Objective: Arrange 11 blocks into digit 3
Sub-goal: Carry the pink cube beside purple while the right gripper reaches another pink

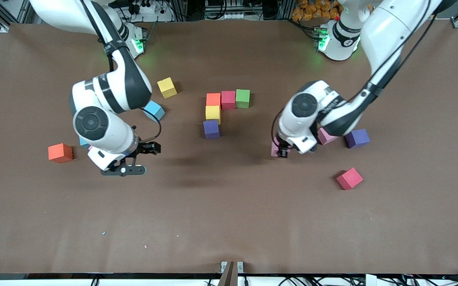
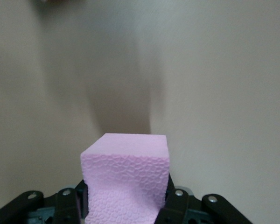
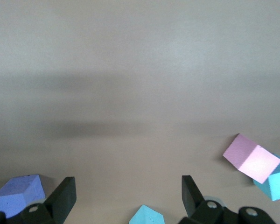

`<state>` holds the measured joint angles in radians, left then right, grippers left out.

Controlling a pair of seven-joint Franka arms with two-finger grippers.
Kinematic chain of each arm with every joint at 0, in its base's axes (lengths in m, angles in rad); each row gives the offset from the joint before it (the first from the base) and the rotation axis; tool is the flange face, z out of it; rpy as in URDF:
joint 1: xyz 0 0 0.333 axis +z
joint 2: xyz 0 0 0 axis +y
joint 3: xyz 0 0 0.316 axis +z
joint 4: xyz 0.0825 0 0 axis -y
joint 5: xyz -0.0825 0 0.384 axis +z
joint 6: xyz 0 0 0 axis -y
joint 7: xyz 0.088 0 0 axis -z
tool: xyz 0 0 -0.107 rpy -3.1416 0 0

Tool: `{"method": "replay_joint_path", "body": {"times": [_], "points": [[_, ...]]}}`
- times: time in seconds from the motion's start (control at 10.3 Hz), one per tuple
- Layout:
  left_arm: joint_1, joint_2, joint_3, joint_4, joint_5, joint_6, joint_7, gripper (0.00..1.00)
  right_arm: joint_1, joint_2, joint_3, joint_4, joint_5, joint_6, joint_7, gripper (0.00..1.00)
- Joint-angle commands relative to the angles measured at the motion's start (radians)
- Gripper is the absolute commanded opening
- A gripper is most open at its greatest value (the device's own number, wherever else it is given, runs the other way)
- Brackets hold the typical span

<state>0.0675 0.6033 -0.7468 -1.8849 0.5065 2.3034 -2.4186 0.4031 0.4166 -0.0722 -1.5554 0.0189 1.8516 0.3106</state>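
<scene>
Left gripper (image 1: 281, 153) pinches a pink block (image 2: 126, 179) over bare table, between the partial digit (image 1: 225, 109) and loose blocks. Carry level, set flush beside the purple block (image 1: 211, 129). Right gripper (image 1: 123, 170) moves, fingers spread.

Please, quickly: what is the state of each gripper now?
Left gripper: closed on a pink block.
Right gripper: open, holding nothing.

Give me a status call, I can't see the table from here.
Left gripper shut on pink block, well above the table. Right gripper open, empty, moving over bare table. Digit 3 partly built, five blocks. Nothing in the way.
</scene>
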Motion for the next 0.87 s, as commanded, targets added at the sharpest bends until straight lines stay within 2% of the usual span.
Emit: {"method": "replay_joint_path", "body": {"times": [0.0, 0.29, 0.39, 0.78], "points": [[-0.084, 0.036, 0.007, 0.047, -0.014, 0.001, -0.170, 0.00, -0.068, -0.061, -0.006, -0.032, 0.001, -0.012, -0.065, 1.00], [-0.211, 0.102, 0.021, 0.113, -0.008, 0.002, -0.315, 0.00, -0.180, -0.102, -0.005, -0.023, -0.001, -0.096, -0.166, 1.00], [-0.248, 0.116, 0.047, 0.136, -0.016, 0.002, -0.323, 0.00, -0.211, -0.120, -0.003, -0.015, -0.001, -0.124, -0.172, 1.00], [-0.418, 0.184, 0.136, 0.245, -0.025, 0.002, -0.416, 0.00, -0.244, -0.151, -0.005, 0.028, -0.025, -0.235, -0.180, 1.00]]}}
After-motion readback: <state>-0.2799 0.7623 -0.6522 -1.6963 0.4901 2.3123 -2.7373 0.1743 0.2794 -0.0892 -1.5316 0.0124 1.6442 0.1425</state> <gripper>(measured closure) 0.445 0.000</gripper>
